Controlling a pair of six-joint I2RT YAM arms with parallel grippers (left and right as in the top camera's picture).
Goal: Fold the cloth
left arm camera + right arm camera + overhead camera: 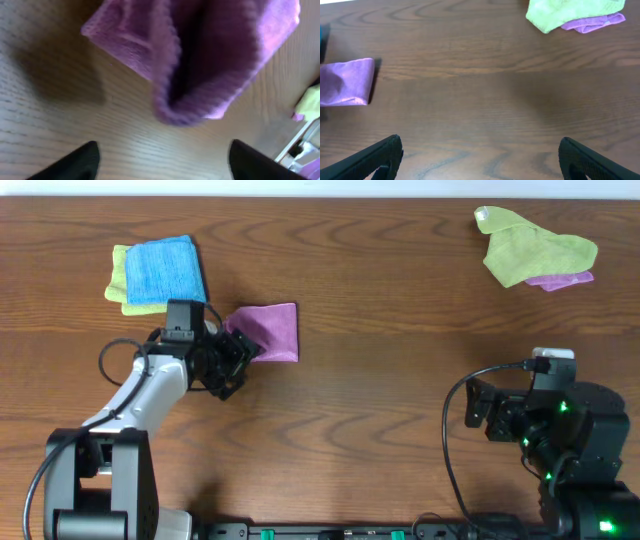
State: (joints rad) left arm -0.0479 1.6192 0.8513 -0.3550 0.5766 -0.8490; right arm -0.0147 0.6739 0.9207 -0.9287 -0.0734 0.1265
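The purple cloth (272,331) lies folded into a small packet on the wooden table, left of centre. In the left wrist view the cloth (200,55) shows a looped fold facing the camera, blurred. My left gripper (241,360) stands open just at the cloth's near left corner, and its two dark fingertips (75,162) are wide apart over bare wood with nothing between them. My right gripper (476,408) is open at the front right, far from the cloth. In the right wrist view the cloth (346,82) sits at the far left, and that gripper (480,157) holds nothing.
A bright blue cloth (165,268) lies on a lime-green cloth (120,282) at the back left, close to the purple one. At the back right a crumpled green cloth (535,245) covers another purple cloth (562,280). Cables run along the front edge.
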